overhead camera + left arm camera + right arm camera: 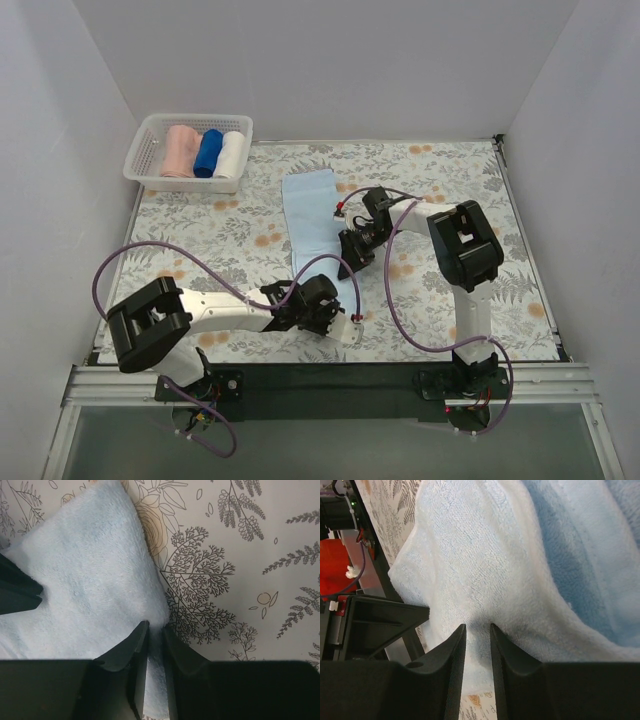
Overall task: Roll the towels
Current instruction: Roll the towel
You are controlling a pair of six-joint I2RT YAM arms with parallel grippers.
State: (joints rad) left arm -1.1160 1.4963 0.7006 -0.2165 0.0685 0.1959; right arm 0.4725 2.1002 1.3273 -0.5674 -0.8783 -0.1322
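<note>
Ok: light-blue towel [310,215] lies flat on floral table [450,165], long axis running away from arms, near end between both grippers. At that end, left gripper [155,628] closed on towel's corner edge, terry showing in narrow slit between fingers. Just beside it, right gripper [477,628] is part open at same near edge, fabric humped up there. Far-left corner: pink towel [180,150] already rolled, lying in white basket [140,160] beside dark-blue roll [208,152] and white roll [232,152].
</note>
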